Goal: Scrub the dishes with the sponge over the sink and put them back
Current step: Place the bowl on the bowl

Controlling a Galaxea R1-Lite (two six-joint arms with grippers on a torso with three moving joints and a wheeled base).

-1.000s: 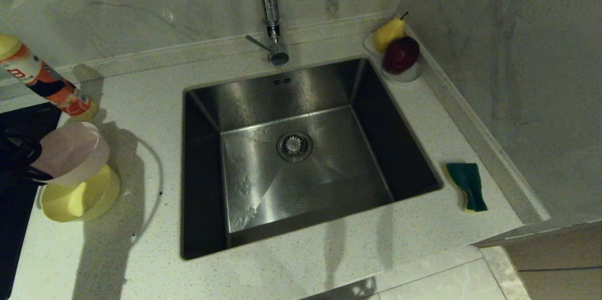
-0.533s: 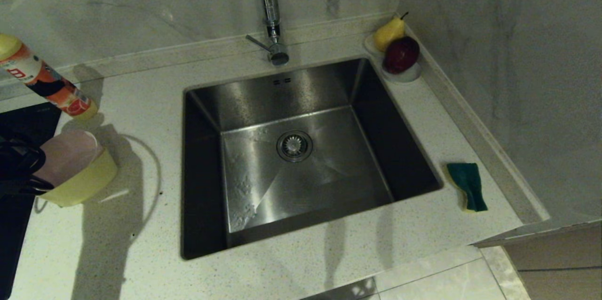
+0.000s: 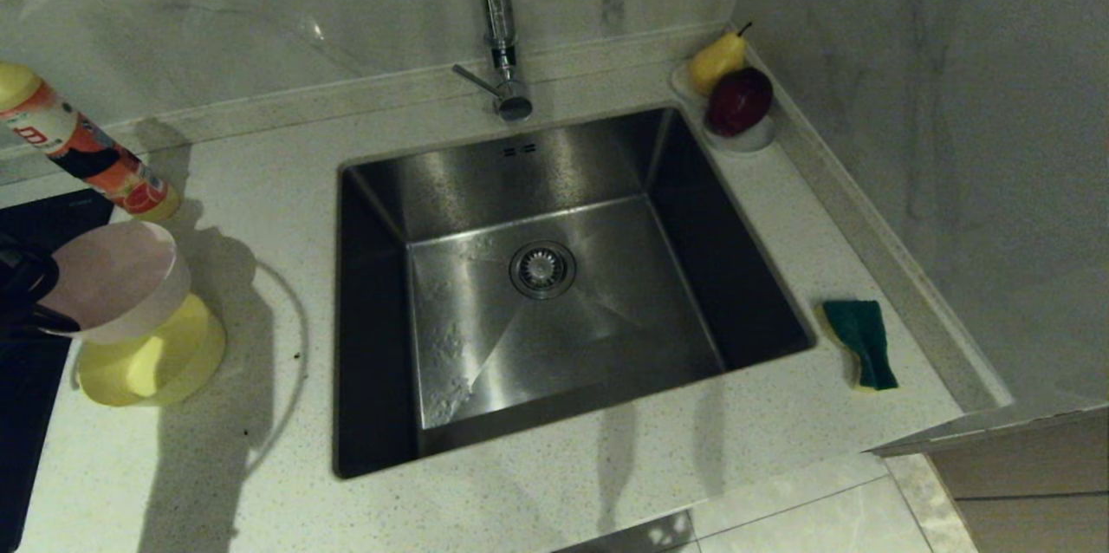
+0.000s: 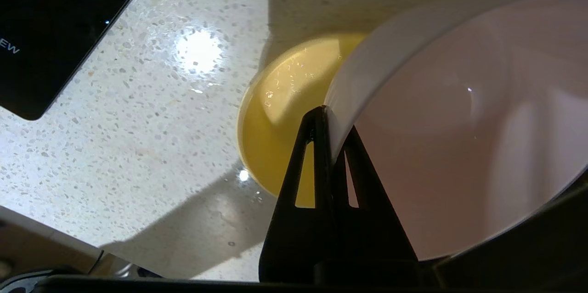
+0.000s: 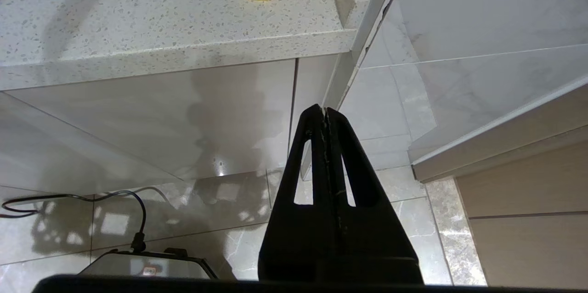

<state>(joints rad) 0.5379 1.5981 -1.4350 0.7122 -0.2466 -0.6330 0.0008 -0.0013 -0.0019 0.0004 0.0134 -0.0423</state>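
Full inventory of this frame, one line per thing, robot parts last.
pink bowl: 1, pale pink, lifted above the yellow one at the counter's left, rim pinched by the left gripper
yellow bowl: 1, yellow, on the counter left of the sink
sink: 1, steel, centre, basin holds only its drain strainer
faucet: 1, chrome, behind the sink
sponge: 1, green on yellow, counter right of the sink
bottle: 1, orange and white, far left
fruit dish: 1, white, back right corner, holding a yellow pear and a dark red fruit
left gripper: fingers shut on the pink bowl
right gripper: shut, parked in front of the counter edge
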